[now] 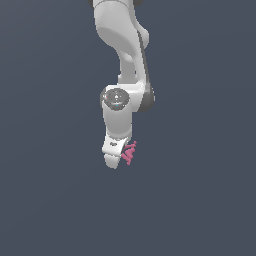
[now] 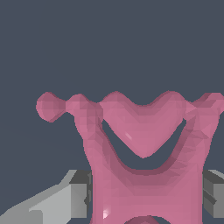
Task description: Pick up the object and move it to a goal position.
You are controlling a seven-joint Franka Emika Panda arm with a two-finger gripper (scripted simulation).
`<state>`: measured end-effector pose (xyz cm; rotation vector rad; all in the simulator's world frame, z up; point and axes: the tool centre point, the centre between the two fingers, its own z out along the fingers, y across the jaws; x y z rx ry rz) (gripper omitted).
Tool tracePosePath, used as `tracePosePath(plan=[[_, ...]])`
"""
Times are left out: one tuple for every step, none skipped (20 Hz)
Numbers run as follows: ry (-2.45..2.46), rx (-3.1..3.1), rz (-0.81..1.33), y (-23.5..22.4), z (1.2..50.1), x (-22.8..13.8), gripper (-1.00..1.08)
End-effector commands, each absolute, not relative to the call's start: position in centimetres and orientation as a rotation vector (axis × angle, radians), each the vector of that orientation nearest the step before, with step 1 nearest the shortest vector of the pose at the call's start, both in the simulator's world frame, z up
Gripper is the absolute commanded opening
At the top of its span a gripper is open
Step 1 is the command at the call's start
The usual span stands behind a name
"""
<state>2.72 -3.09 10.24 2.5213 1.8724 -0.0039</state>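
Note:
The object [image 2: 144,175] is a pink star-like piece with knobby tips, and it fills the wrist view between the two grey fingertips [image 2: 78,199]. My gripper [image 2: 146,199] is shut on it, one pad on each side of its body. In the exterior view the object [image 1: 129,152] sticks out as a small pink shape beside the white hand of the arm, and the gripper [image 1: 120,156] points downward; its fingers are mostly hidden behind the hand.
A plain dark grey-blue surface lies all around in both views. The white arm [image 1: 122,60] comes down from the top of the exterior view.

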Motion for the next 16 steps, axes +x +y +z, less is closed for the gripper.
tracePosePath(plan=[[1.872, 2.520, -0.004, -1.9, 11.7, 1.3, -1.00], [1.872, 2.520, -0.004, -1.5, 12.3, 0.8, -1.00], [1.872, 2.520, -0.005, -1.0, 12.9, 0.2, -1.00], [1.872, 2.520, -0.005, -0.6, 13.5, -0.3, -1.00], [1.872, 2.520, -0.005, -0.1, 14.0, -0.8, -1.00], [1.872, 2.520, -0.005, 0.3, 14.6, -1.3, -1.00], [1.872, 2.520, -0.005, 0.7, 15.1, -1.8, -1.00], [1.872, 2.520, -0.005, 1.1, 15.6, -2.2, -1.00], [1.872, 2.520, -0.005, 1.4, 16.1, -2.6, -1.00], [1.872, 2.520, -0.005, 1.8, 16.5, -3.0, -1.00], [1.872, 2.520, -0.005, 2.1, 17.0, -3.4, -1.00], [1.872, 2.520, -0.005, 2.5, 17.4, -3.8, -1.00], [1.872, 2.520, -0.004, 2.7, 17.8, -4.1, -1.00], [1.872, 2.520, -0.003, 3.0, 18.1, -4.4, -1.00], [1.872, 2.520, -0.003, 3.3, 18.4, -4.6, -1.00], [1.872, 2.521, -0.003, 3.5, 18.7, -4.9, -1.00]])
